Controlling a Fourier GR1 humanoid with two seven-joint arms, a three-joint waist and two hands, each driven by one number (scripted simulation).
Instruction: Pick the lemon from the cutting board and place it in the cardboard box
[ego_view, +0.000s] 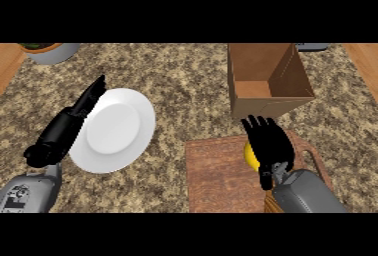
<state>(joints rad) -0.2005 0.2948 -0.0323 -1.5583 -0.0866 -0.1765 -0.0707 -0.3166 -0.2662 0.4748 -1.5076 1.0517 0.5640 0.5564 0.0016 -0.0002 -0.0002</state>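
Right hand (267, 142) — black fingers spread — covers the round yellow lemon (251, 156) on the grained wooden cutting board (221, 175).

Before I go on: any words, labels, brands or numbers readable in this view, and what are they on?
Dark marks on the grey left forearm at the lower left edge: too blurred to read.
No text shows on the brown cardboard box, the round white plate, the brown wooden cutting board, the yellow lemon or the grey pot.
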